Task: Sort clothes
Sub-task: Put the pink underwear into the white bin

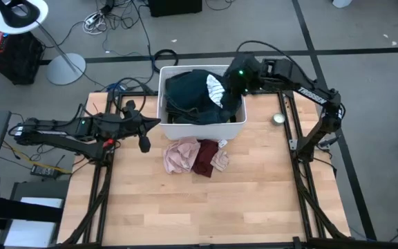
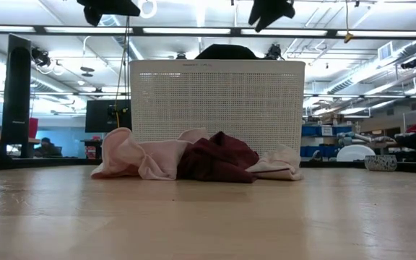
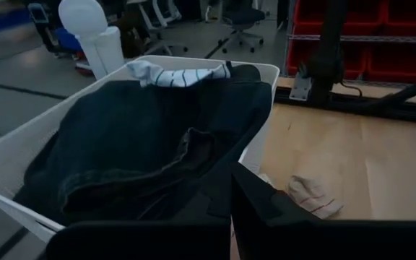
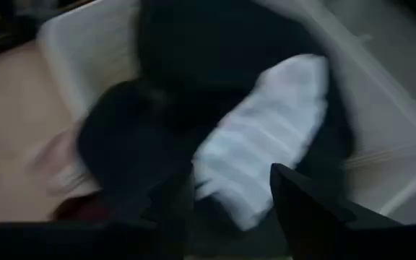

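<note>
A white bin [image 1: 168, 126] at the table's far middle holds large dark garments [image 1: 188, 93] and a white-grey striped piece [image 1: 216, 86] on top at its right side. A pale pink garment [image 1: 179, 155], a maroon piece [image 1: 204, 158] and a small pale piece [image 1: 221, 160] lie bunched on the table in front of the bin. My right gripper [image 4: 226, 198] is open above the striped piece [image 4: 258, 159], over the bin's right side [image 1: 228, 97]. My left gripper [image 3: 230, 195] is shut and empty, raised by the bin's left near corner [image 1: 150, 131].
A small round object [image 1: 278, 119] sits on the table to the right of the bin. Bare wooden table [image 1: 206, 207] stretches from the pile to the near edge. The arms' frames run along the table's left and right sides.
</note>
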`<move>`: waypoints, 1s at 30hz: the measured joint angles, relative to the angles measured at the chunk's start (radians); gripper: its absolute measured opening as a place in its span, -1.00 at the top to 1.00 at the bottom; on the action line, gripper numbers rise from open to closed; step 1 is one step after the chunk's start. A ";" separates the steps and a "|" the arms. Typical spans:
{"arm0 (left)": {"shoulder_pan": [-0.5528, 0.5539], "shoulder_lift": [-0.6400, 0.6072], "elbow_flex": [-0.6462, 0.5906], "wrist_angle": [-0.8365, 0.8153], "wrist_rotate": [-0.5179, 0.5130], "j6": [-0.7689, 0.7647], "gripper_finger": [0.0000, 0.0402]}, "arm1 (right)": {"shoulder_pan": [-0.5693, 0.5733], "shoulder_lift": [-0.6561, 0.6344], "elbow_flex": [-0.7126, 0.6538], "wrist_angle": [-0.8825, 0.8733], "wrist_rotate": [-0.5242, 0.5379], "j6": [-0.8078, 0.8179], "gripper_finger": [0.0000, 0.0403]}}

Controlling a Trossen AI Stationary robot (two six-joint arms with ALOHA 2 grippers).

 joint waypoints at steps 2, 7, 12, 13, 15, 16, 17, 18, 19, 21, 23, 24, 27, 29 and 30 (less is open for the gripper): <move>0.000 0.000 0.000 0.001 0.000 0.018 0.98 | 0.031 -0.001 0.000 -0.016 -0.051 0.029 0.07; 0.000 -0.004 0.000 -0.001 0.000 0.050 0.98 | 0.131 0.010 -0.018 0.004 -0.085 0.057 0.03; 0.008 -0.037 0.000 -0.029 0.000 0.097 0.98 | 0.223 0.029 -0.086 0.098 -0.083 0.059 0.02; 0.014 -0.051 0.000 -0.040 0.000 0.098 0.98 | 0.241 0.027 -0.110 0.134 -0.083 0.053 0.02; 0.025 -0.085 0.000 -0.078 0.010 0.098 0.98 | 0.276 0.027 -0.159 0.210 -0.082 0.015 0.02; 0.030 -0.101 0.000 -0.092 0.020 0.098 0.98 | 0.292 0.028 -0.182 0.232 -0.082 -0.007 0.02; 0.034 -0.121 0.001 -0.100 0.033 0.098 0.98 | 0.306 0.029 -0.201 0.254 -0.082 -0.015 0.02; 0.035 -0.142 0.001 -0.113 0.041 0.098 0.98 | 0.316 0.029 -0.221 0.292 -0.082 -0.017 0.01; 0.035 -0.160 0.001 -0.129 0.056 0.098 0.98 | 0.324 0.028 -0.243 0.347 -0.082 -0.014 0.01; 0.035 -0.194 0.001 -0.138 0.074 0.098 0.98 | 0.327 0.028 -0.280 0.422 -0.081 -0.006 0.00; 0.035 -0.227 0.002 -0.166 0.083 0.095 0.98 | 0.324 0.029 -0.306 0.467 -0.078 -0.007 -0.01; 0.035 -0.240 0.002 -0.181 0.088 0.093 0.98 | 0.324 0.028 -0.318 0.497 -0.075 -0.013 -0.01; 0.035 -0.272 0.002 -0.222 0.096 0.087 0.98 | 0.324 0.028 -0.351 0.514 -0.072 -0.023 -0.01; 0.035 -0.285 0.002 -0.238 0.098 0.069 0.98 | 0.327 0.028 -0.377 0.541 -0.074 -0.025 -0.01; 0.035 -0.291 0.002 -0.247 0.102 0.067 0.98 | 0.329 0.028 -0.391 0.555 -0.074 -0.025 -0.01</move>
